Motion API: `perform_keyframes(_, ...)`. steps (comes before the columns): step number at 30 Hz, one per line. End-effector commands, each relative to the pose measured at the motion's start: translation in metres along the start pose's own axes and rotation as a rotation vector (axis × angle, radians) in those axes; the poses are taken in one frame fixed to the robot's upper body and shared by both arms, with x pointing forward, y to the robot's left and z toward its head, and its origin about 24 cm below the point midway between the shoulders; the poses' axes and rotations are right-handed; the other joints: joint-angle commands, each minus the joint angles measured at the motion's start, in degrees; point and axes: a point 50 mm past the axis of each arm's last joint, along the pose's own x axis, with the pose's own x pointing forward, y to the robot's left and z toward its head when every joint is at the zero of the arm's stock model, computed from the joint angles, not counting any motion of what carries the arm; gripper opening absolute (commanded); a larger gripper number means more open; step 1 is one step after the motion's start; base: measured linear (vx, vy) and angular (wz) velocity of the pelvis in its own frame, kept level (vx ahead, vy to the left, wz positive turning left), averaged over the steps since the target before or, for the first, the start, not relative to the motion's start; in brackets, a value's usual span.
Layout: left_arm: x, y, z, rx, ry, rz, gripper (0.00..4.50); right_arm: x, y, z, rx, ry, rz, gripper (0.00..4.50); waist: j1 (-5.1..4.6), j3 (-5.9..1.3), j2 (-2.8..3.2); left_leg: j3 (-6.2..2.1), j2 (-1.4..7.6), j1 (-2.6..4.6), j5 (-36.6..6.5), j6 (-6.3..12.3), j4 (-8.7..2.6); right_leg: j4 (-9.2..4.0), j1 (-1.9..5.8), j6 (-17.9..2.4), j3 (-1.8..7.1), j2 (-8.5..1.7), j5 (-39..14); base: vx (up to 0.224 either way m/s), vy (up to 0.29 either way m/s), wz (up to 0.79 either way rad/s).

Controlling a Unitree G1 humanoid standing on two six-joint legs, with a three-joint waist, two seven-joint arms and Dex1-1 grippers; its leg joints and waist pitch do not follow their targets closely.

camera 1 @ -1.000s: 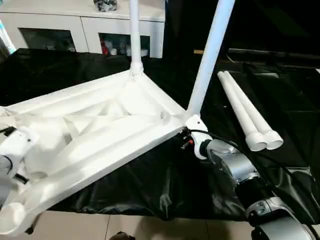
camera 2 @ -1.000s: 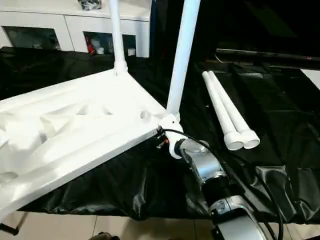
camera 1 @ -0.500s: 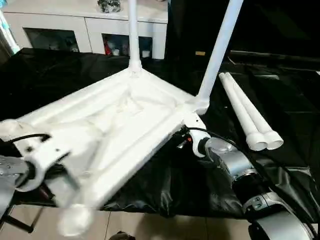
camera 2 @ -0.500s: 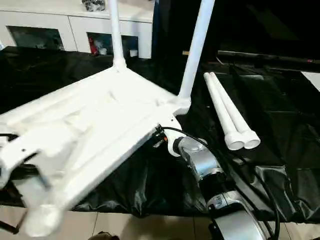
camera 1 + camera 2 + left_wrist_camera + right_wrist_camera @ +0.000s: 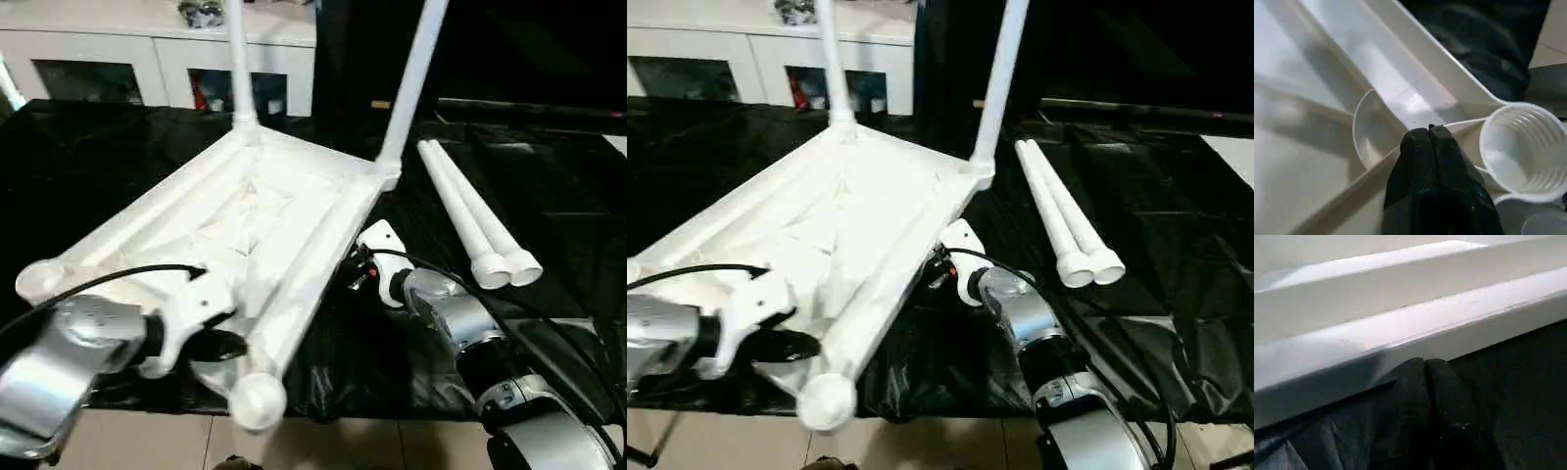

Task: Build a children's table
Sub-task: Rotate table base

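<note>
Two legs are already standing upright in the far corner sockets of the table top (image 5: 284, 211), which is lying ribbed side up on the black sheet (image 5: 549, 225). Compared with a second ago the top is sitting swung round: its long side was running across the view, and now a near corner socket (image 5: 257, 399) is pointing at the robot and hanging past the sheet's front edge. I judge this turn is bringing the two empty near sockets within reach for the remaining legs. Those two loose legs (image 5: 470, 215) are lying side by side on the sheet, well apart from the top on its right. The left gripper (image 5: 1430, 134) is moving with its fingers pressed together over a rib just beside the open near socket (image 5: 1520, 147), holding nothing. The right gripper (image 5: 1425, 364), its fingers likewise closed and empty, is pushing up against the top's right long rim (image 5: 1415, 323).
</note>
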Motion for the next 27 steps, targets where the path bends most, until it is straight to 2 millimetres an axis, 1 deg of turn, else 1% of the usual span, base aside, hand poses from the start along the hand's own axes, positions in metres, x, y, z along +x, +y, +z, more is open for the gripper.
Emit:
perform_keyframes(1,0.007,-0.007,0.008,0.023,-0.035,-0.057,0.0,0.003,0.002,0.014,-0.025,-0.041,0.028,0.12,-0.12,-3.17,0.67,-3.16,4.4,2.11,-25.0,-5.67,-5.16,-4.47,0.83,-8.8,3.39,-4.85,-25.7,0.0,0.0,0.0)
perform_keyframes(2,0.009,-0.009,0.011,0.023,-0.049,-0.075,0.0,0.004,0.004,0.015,-0.029,-0.046,0.037,0.12,-0.28,-3.24,0.67,-3.17,4.44,1.99,-24.2,-5.53,-5.15,-4.31,0.98,-9.2,3.36,-4.81,-24.7,0.0,0.0,0.0)
perform_keyframes(4,0.011,-0.012,0.013,0.024,-0.06,-0.087,0.0,0.005,0.006,0.016,-0.032,-0.051,0.047,0.12,-0.43,-3.31,0.66,-3.05,4.43,1.95,-23.5,-5.28,-5.14,-4.12,1.02,-9.8,3.35,-4.7,-23.0,0.0,0.0,0.0)
perform_keyframes(5,0.013,-0.013,0.015,0.023,-0.071,-0.093,0.0,0.006,0.008,0.018,-0.033,-0.058,0.061,0.12,-0.55,-3.34,0.41,-3.04,4.42,1.74,-23.0,-5.11,-5.16,-4.02,1.19,-10.0,3.33,-4.69,-22.4,0.0,0.0,0.0)
perform_keyframes(6,0.015,-0.014,0.016,0.023,-0.077,-0.098,0.0,0.007,0.009,0.02,-0.034,-0.065,0.07,0.12,-0.63,-3.42,0.47,-3.07,4.42,1.42,-21.8,-4.82,-5.15,-3.83,1.51,-10.3,3.35,-4.77,-21.3,0.0,0.0,0.0)
perform_keyframes(7,0.016,-0.014,0.017,0.022,-0.08,-0.101,0.0,0.008,0.01,0.02,-0.035,-0.069,0.074,0.12,-0.64,-3.43,0.21,-2.97,4.37,1.27,-20.7,-4.42,-5.03,-3.75,1.61,-10.5,3.4,-4.83,-20.8,0.0,0.0,0.0)
perform_keyframes(9,0.019,-0.015,0.02,0.023,-0.092,-0.109,0.0,0.009,0.013,0.023,-0.036,-0.078,0.085,0.12,-0.51,-3.36,0.33,-2.77,4.37,1.69,-20.7,-4.26,-4.84,-3.93,1.23,-10.7,3.5,-4.75,-21.0,0.0,0.0,0.0)
perform_keyframes(10,0.02,-0.016,0.02,0.023,-0.096,-0.112,0.0,0.01,0.013,0.023,-0.037,-0.081,0.089,0.12,-0.57,-3.22,0.02,-2.71,4.34,1.62,-20.7,-4.04,-4.78,-3.93,1.25,-10.9,3.55,-4.75,-21.3,0.0,0.0,0.0)
perform_keyframes(11,0.02,-0.016,0.02,0.023,-0.096,-0.112,0.0,0.01,0.013,0.023,-0.037,-0.081,0.089,0.12,-0.49,-3.22,0.01,-2.73,4.35,1.67,-20.6,-4.02,-4.77,-3.96,1.3,-10.8,3.52,-4.75,-21.7,0.0,0.0,0.0)
perform_keyframes(12,0.021,-0.016,0.022,0.024,-0.102,-0.113,0.0,0.011,0.015,0.025,-0.035,-0.091,0.1,0.12,-0.57,-3.23,0.01,-2.75,4.34,1.57,-20.4,-3.93,-4.75,-3.88,1.35,-10.7,3.54,-4.73,-22.0,0.0,0.0,0.0)
perform_keyframes(13,0.021,-0.016,0.022,0.024,-0.102,-0.113,0.0,0.011,0.015,0.025,-0.035,-0.091,0.1,0.12,-0.5,-3.26,-0.03,-2.74,4.38,1.69,-20.3,-3.9,-4.71,-3.87,1.23,-10.6,3.54,-4.66,-22.2,0.0,0.0,0.0)
perform_keyframes(15,0.022,-0.012,0.025,0.045,-0.114,-0.08,0.0,0.012,0.017,0.028,-0.046,-0.099,0.105,0.12,-0.43,-3.27,0.06,-2.71,4.4,1.71,-20.0,-3.86,-4.7,-3.78,1.23,-10.8,3.52,-4.59,-21.6,0.0,0.0,0.0)
perform_keyframes(16,0.02,-0.01,0.026,0.043,-0.128,-0.062,0.0,0.012,0.015,0.029,-0.043,-0.104,0.096,0.12,-0.47,-3.24,-0.01,-2.68,4.39,1.7,-20.0,-3.85,-4.72,-3.77,1.23,-10.8,3.51,-4.52,-21.4,0.0,0.0,0.0)
perform_keyframes(17,0.015,-0.003,0.029,0.042,-0.154,-0.013,0.0,0.01,0.012,0.03,-0.041,-0.11,0.079,0.12,-0.53,-3.19,-0.06,-2.7,4.38,1.71,-20.3,-4.01,-4.77,-3.77,1.24,-10.9,3.44,-4.39,-21.5,0.0,0.0,0.0)
perform_keyframes(20,0.01,0.004,0.03,0.044,-0.165,0.036,0.0,0.007,0.008,0.03,-0.051,-0.112,0.069,0.12,-0.51,-3.14,0.02,-2.76,4.33,1.85,-21.4,-4.37,-4.76,-3.79,1.17,-10.5,3.36,-4.33,-22.4,0.0,0.0,0.0)
perform_keyframes(21,0.003,0.01,0.03,0.058,-0.165,0.079,0.0,0.003,0.005,0.028,-0.057,-0.113,0.065,0.12,-0.48,-3.08,-0.03,-2.76,4.31,1.96,-22.0,-4.43,-4.74,-3.98,1.06,-10.1,3.39,-4.4,-23.5,0.0,0.0,0.0)
perform_keyframes(22,-0.007,0.022,0.028,0.061,-0.151,0.162,0.0,-0.002,-0.001,0.025,-0.07,-0.108,0.053,0.12,-0.46,-3.04,0.27,-2.86,4.28,1.92,-22.6,-4.58,-4.77,-4.03,1.05,-9.6,3.35,-4.32,-24.2,0.0,0.0,0.0)
perform_keyframes(23,-0.014,0.029,0.026,0.062,-0.14,0.22,0.0,-0.005,-0.004,0.023,-0.079,-0.104,0.044,0.12,-0.51,-3.09,0.14,-2.87,4.26,2.03,-23.0,-4.75,-4.79,-4.01,0.93,-9.0,3.31,-4.14,-24.5,0.0,0.0,0.0)
perform_keyframes(24,-0.014,0.029,0.026,0.062,-0.14,0.22,0.0,-0.005,-0.004,0.023,-0.079,-0.104,0.044,0.12,-0.46,-3.05,0.11,-2.84,4.19,2.08,-23.1,-4.75,-4.79,-4.07,0.9,-8.8,3.29,-4.09,-24.7,0.0,0.0,0.0)
perform_keyframes(25,-0.023,0.038,0.023,0.057,-0.121,0.282,0.0,-0.009,-0.008,0.021,-0.08,-0.1,0.033,0.12,-0.53,-3.04,0.24,-2.91,4.16,2.04,-23.1,-4.88,-4.78,-4.04,0.94,-8.6,3.32,-4.15,-25.0,0.0,0.0,0.0)
perform_keyframes(26,-0.037,0.048,0.015,0.034,-0.08,0.347,0.0,-0.013,-0.014,0.017,-0.08,-0.093,0.013,0.12,-0.44,-3.04,0.45,-2.89,4.1,2.14,-23.3,-4.94,-4.7,-4.17,0.84,-8.5,3.3,-4.16,-25.5,0.0,0.0,0.0)
perform_keyframes(27,-0.044,0.051,0.01,0.029,-0.047,0.364,0.2,-0.015,-0.016,0.016,-0.079,-0.09,0.005,0.05,-0.57,-3.01,0.29,-2.86,3.99,2.19,-24.1,-4.93,-4.65,-4.29,0.65,-8.3,3.3,-4.09,-26.3,0.0,0.0,0.0)
